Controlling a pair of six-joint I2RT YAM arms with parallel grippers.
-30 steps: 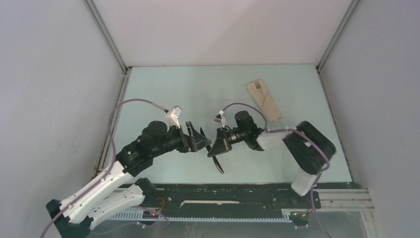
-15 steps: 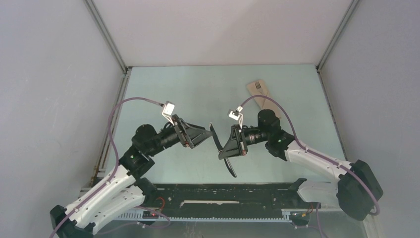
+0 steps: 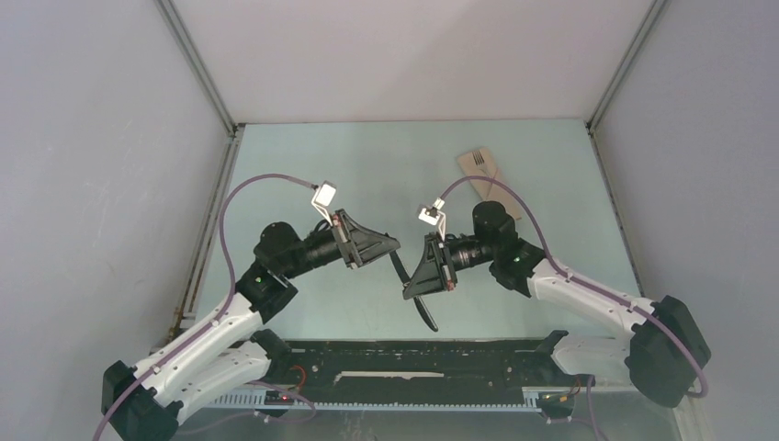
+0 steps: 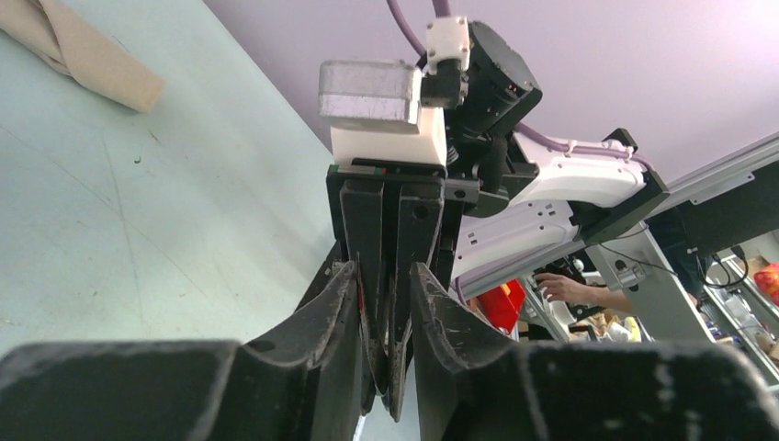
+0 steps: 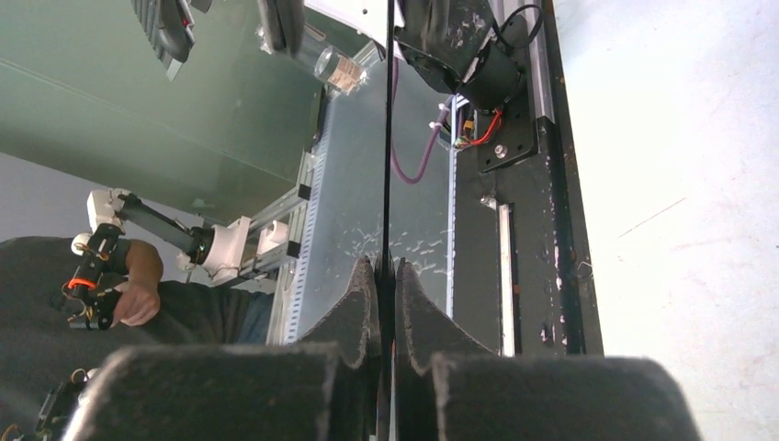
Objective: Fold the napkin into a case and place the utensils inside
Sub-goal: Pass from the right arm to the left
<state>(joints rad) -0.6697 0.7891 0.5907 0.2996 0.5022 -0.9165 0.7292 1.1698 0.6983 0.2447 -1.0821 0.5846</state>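
Observation:
My right gripper (image 3: 411, 287) is shut on the slim black knife (image 3: 424, 312) and holds it in the air over the near middle of the table. In the right wrist view the knife (image 5: 387, 138) runs edge-on between the pressed fingers of that gripper (image 5: 386, 266). My left gripper (image 3: 395, 246) faces it at the knife's upper end. Its jaws (image 4: 384, 276) stand narrow around the knife's upper end, and whether they press on the knife is hidden. The beige folded case (image 3: 494, 188) lies at the far right, with the fork's tines (image 3: 479, 160) poking out of its top.
A black rail (image 3: 413, 358) runs along the table's near edge between the arm bases. Grey walls close in the pale green table (image 3: 349, 175) on three sides. The case's corner (image 4: 83, 50) shows in the left wrist view. A person's hand (image 4: 560, 289) is beyond the table.
The left gripper has moved in to the knife's upper end and its jaws have narrowed from wide open. The right arm swung out a second ago and has since kept moving slowly.

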